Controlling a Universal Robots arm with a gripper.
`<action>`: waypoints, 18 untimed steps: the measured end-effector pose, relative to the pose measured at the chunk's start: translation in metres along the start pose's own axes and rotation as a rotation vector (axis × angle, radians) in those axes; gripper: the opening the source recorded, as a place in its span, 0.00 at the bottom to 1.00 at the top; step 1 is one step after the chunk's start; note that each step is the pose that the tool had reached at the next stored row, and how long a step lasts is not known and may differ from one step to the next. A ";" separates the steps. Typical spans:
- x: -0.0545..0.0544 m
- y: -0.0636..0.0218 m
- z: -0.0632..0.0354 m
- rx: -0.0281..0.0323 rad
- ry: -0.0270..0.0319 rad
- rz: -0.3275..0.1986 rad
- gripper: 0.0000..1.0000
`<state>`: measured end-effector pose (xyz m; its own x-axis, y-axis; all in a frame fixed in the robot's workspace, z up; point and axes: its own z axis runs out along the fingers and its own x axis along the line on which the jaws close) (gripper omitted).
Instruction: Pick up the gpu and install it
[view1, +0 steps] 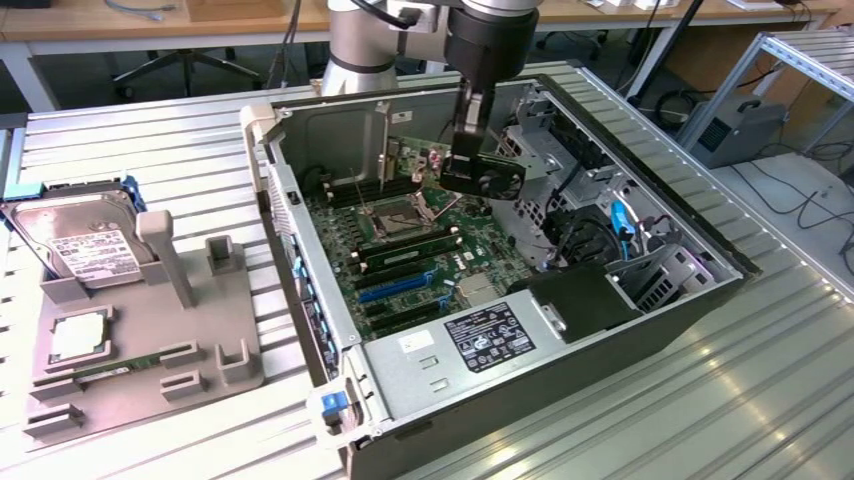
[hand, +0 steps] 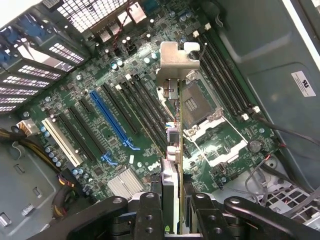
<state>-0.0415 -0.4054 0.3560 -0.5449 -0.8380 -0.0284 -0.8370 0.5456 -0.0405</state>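
Note:
The gpu (view1: 495, 178) is a thin dark card with a round fan, hanging over the motherboard (view1: 400, 262) inside the open computer case (view1: 667, 300). My gripper (view1: 470, 165) is shut on it from above. In the wrist view the gpu (hand: 173, 132) is edge-on, and its silvery bracket (hand: 175, 62) is at the far end. The gripper (hand: 174, 205) clamps the near end between its black fingers (hand: 149, 212). The card hovers above the board beside the CPU socket (hand: 196, 102), apart from the long blue slot (hand: 112, 120) and the black slots (hand: 145, 107).
On the exterior view's left, a grey holder (view1: 174, 300) carries a silver hard drive (view1: 83, 250), a square chip (view1: 78, 335) and a green memory stick (view1: 127, 362). Inside the case are a power supply (view1: 487, 335), drive cages (view1: 561, 170) and cables (view1: 617, 230).

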 end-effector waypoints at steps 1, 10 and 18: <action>0.000 0.0000 0.0000 -0.0001 -0.0002 -0.006 0.27; 0.000 0.0000 0.0002 -0.0017 -0.0024 -0.060 0.27; 0.000 0.0000 0.0004 -0.0031 -0.0045 -0.111 0.27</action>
<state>-0.0415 -0.4054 0.3556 -0.4485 -0.8934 -0.0284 -0.8925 0.4493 -0.0405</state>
